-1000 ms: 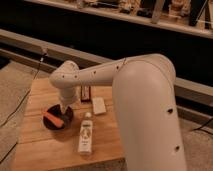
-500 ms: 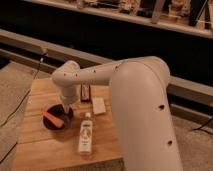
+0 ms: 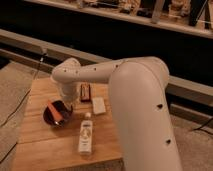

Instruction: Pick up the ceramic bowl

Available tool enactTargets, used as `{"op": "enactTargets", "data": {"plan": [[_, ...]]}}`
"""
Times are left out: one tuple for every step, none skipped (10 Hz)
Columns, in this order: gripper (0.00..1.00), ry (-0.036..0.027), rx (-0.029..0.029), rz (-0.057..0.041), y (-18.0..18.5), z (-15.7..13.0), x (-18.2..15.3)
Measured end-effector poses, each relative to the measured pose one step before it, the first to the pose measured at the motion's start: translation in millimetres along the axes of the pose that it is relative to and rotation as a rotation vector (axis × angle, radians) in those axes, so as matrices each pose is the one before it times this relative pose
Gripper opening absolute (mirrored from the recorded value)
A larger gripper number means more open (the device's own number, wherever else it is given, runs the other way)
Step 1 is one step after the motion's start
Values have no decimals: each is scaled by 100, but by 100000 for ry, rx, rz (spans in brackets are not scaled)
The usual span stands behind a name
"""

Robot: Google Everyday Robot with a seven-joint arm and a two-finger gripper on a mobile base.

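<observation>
The ceramic bowl [image 3: 54, 114] is small, round, dark brown-maroon and glossy. It sits on the left part of the wooden table [image 3: 35, 145] and holds a reddish-orange object [image 3: 54, 111]. My gripper [image 3: 66, 101] hangs from the white arm, right above the bowl's far right rim. The arm's wrist sits above the gripper's tips.
A white plastic bottle [image 3: 86, 134] lies on the table just right of the bowl. A flat white packet [image 3: 98, 105] and a dark brown bar [image 3: 85, 92] lie behind it. The big white arm link [image 3: 140, 110] covers the table's right side. A dark ledge runs behind.
The arm has shifted slightly right and down, bringing the gripper closer over the bowl's rim. The bowl has tipped and shifted slightly back; the bottle has not moved.
</observation>
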Motion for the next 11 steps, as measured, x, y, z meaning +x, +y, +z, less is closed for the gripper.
{"op": "enactTargets", "data": {"plan": [[0,1242,-1558,265,183,-207,41],[0,668,-855,138,71,-149,18],[0,778,-1241,147,147,-225,24],[0,734,-1440,407,194,-363,37],[0,528,-1540,504,246,-428,25],[0,56,-1665,582,317,-815,16],[0,-31,-2191,381,503,-1196,146],[0,-734,-2396,65,606,-1196,46],[0,-138,-2065,21,441,-1053,202],[0,-183,-1671,-85,341,-671,104],[0,-36,-2242,-297,386,-863,194]]}}
